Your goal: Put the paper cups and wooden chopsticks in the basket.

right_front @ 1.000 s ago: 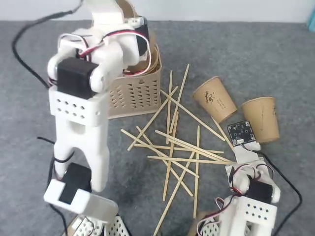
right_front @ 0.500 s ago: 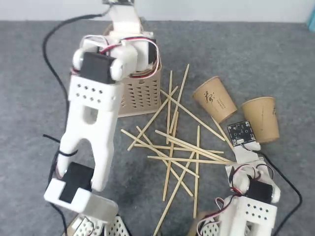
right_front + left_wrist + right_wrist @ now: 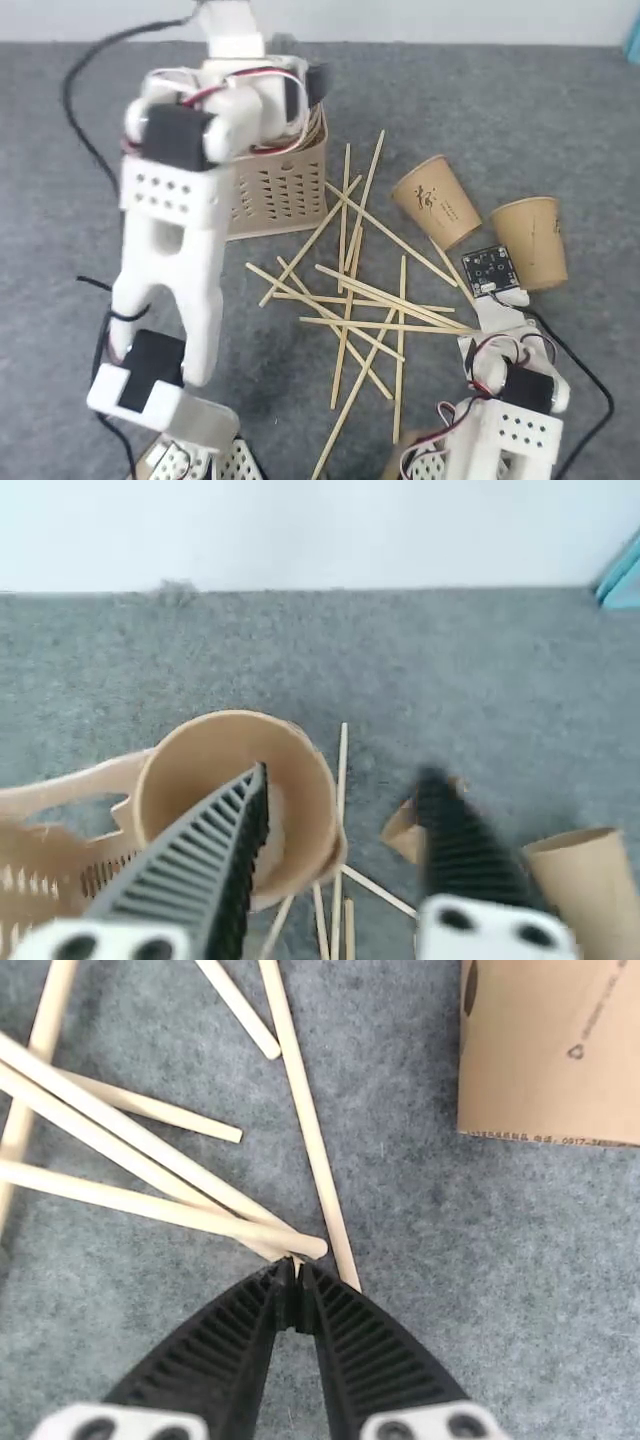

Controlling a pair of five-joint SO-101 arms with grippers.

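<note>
Left gripper (image 3: 345, 775), jaws spread and empty, hangs over the first paper cup (image 3: 200, 770), apparently already in the basket (image 3: 280, 195) at eleven o'clock, while a second paper cup (image 3: 437, 200) at two o'clock, a third paper cup (image 3: 530, 245) at three o'clock and the wooden chopsticks (image 3: 345, 290) strewn at centre are left to collect, the right gripper (image 3: 297, 1275) pressed together on nothing.

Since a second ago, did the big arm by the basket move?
Yes. The left arm swung right across the basket, then back left, so more of the basket's front wall shows again.
</note>
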